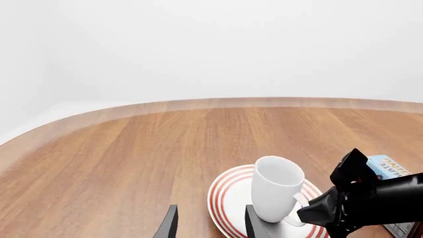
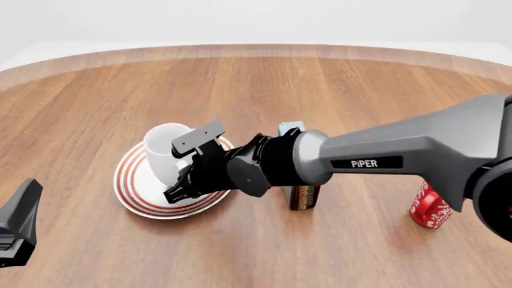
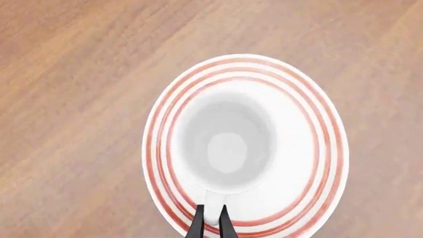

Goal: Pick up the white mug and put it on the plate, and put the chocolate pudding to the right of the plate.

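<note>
The white mug (image 2: 164, 150) stands upright on the plate (image 2: 140, 192), a white one with red rings. My right gripper (image 3: 211, 225) is shut on the mug's handle, its thin fingers (image 3: 198, 227) pressed on either side of the loop. In the left wrist view the mug (image 1: 276, 187), the plate (image 1: 228, 198) and the right gripper (image 1: 343, 201) all show. The chocolate pudding (image 2: 291, 128) stands just right of the plate, mostly hidden behind the right arm; its blue face (image 1: 390, 166) peeks out. My left gripper (image 1: 210, 228) is open and holds nothing, near the table's front left (image 2: 20, 222).
A red soda can (image 2: 430, 207) stands at the right, beyond the pudding. The right arm (image 2: 400, 156) stretches across the table from the right edge to the plate. The wooden table's curved far edge (image 2: 256, 51) runs along the back.
</note>
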### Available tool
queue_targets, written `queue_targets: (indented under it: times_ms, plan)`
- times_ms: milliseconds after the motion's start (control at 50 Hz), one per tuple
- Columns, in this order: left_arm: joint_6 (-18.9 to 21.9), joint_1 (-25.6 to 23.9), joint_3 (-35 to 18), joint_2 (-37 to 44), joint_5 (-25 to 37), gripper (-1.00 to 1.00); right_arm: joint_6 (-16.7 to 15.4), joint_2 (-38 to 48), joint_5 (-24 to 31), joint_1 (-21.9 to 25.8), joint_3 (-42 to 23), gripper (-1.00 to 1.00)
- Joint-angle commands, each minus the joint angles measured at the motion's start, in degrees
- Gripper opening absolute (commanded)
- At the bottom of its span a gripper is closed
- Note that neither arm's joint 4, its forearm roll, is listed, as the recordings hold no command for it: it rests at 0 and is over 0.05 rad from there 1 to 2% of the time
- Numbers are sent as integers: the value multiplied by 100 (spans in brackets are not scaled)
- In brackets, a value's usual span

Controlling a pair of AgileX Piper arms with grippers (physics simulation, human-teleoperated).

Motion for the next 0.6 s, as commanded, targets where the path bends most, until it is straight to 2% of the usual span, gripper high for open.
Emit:
queue_targets:
  times_ms: [20,280,300,600]
  plan:
    - [0,0,0,0,0,100,38,4,-16,-3,-14,-100]
    - [0,0,0,0,0,100,75,38,8,-23,-60,-100]
    - [0,0,0,0,0,100,99,19,-3,-19,-45,100]
    - [0,0,0,0,0,100,75,-78,-21,-1,-12,100]
